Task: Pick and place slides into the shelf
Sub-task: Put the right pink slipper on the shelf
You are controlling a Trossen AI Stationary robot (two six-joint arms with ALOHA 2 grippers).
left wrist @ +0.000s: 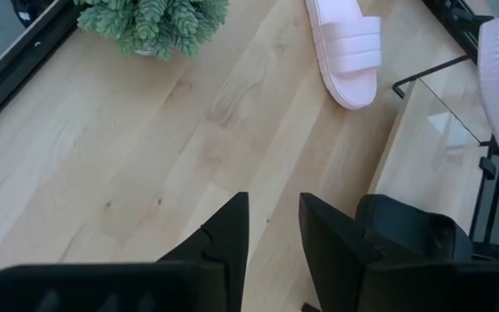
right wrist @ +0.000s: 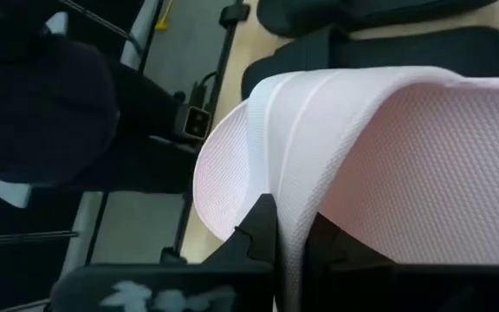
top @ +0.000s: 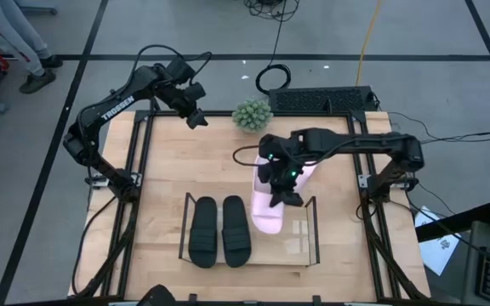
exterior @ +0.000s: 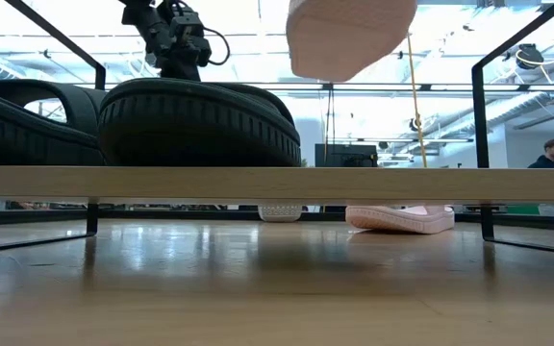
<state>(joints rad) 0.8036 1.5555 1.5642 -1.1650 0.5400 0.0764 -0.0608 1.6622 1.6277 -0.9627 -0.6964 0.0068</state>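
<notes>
Two black slides (top: 219, 231) lie side by side on the light wooden shelf (top: 311, 255), soles down, filling its left half. My right gripper (top: 282, 185) is shut on a pale pink slide (top: 269, 214) held above the shelf, right of the black pair. In the low view this slide (exterior: 349, 34) hangs well above the shelf's top panel (exterior: 277, 183). The second pink slide (left wrist: 346, 48) lies flat on the table behind the shelf, partly under the right arm. My left gripper (left wrist: 274, 212) is open, raised over the table's far left part. My right gripper pinches the pink slide between its two fingers (right wrist: 262, 232), on a narrow edge (right wrist: 291, 247) where its smooth side meets its textured face. The fingers come from above and the far side. The slide is lifted clear and hangs tilted below them, over the shelf.
A small green plant (top: 252, 115) in a white pot stands at the table's far edge. The shelf's right end (top: 300, 242) has nothing on it. Bare wood lies between the plant and the shelf. A person's legs (top: 24, 42) show beyond the far left corner.
</notes>
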